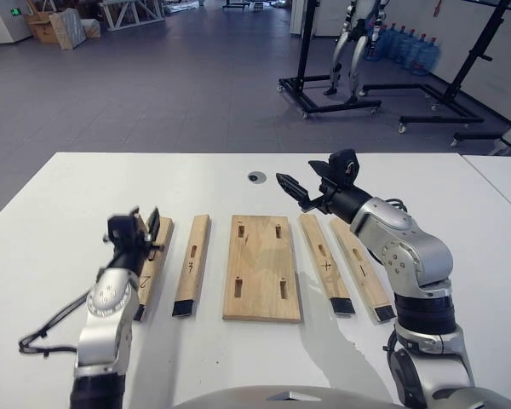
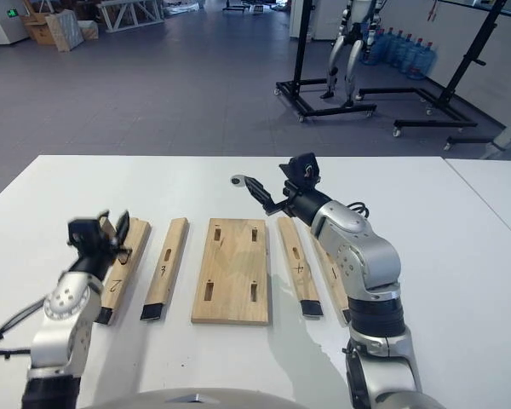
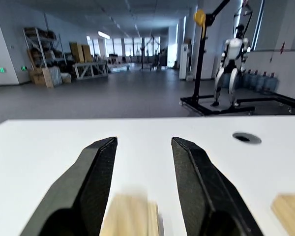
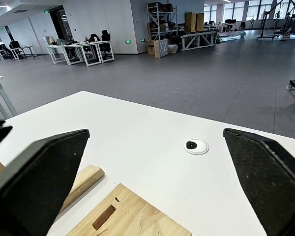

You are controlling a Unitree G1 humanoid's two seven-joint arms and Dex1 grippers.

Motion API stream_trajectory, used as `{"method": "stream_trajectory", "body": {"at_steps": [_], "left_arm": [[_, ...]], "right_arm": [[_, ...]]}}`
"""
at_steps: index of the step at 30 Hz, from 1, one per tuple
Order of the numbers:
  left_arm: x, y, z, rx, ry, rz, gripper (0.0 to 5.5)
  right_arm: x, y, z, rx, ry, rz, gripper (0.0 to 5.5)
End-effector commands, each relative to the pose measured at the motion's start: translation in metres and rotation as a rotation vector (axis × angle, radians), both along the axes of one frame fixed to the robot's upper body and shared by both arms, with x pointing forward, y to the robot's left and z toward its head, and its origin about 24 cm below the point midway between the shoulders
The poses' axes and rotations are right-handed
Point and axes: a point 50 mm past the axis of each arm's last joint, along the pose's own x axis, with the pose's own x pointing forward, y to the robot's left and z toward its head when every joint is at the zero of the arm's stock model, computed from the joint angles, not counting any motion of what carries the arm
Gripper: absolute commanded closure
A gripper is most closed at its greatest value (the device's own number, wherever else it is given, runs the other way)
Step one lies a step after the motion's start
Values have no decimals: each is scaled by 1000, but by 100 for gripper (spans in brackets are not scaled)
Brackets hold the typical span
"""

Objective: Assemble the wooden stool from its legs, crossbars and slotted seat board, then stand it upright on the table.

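Between the two grippers, flat on the white table (image 1: 85, 187), lies the slotted seat board (image 1: 262, 267), two legs on either side. Over the far end of the outermost left leg (image 1: 156, 260) sits the left gripper (image 3: 144, 147), fingers spread with wood showing between them; the second left leg (image 1: 192, 266) lies just beside it, toward the board. Above the far end of the inner right leg (image 1: 324, 262) hangs the right gripper (image 4: 156, 135), fingers wide apart, with the outer right leg (image 1: 362, 271) under its arm.

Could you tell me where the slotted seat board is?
In the left eye view, the slotted seat board lies flat on the table, between inner left leg and inner right leg.
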Motion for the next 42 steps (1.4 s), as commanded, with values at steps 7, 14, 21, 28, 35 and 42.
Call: {"method": "stream_trajectory", "body": {"at_steps": [7,14,21,28,35,42], "left_arm": [[21,-5,134,40,-304,-6,349],[29,-7,138,66,-253,12,349],[42,-9,120,73,-183,-15,349],[49,-3,91,75,-103,-3,349],[36,2,-4,47,140,6,349],[12,7,-68,49,287,37,349]], "right_arm": [[2,4,9,2,-37,10,49],[2,5,8,7,-28,4,49],[2,6,6,9,-19,3,49],[1,7,5,12,-14,0,49],[1,6,1,13,3,2,49],[1,6,-5,18,24,1,49]]}}
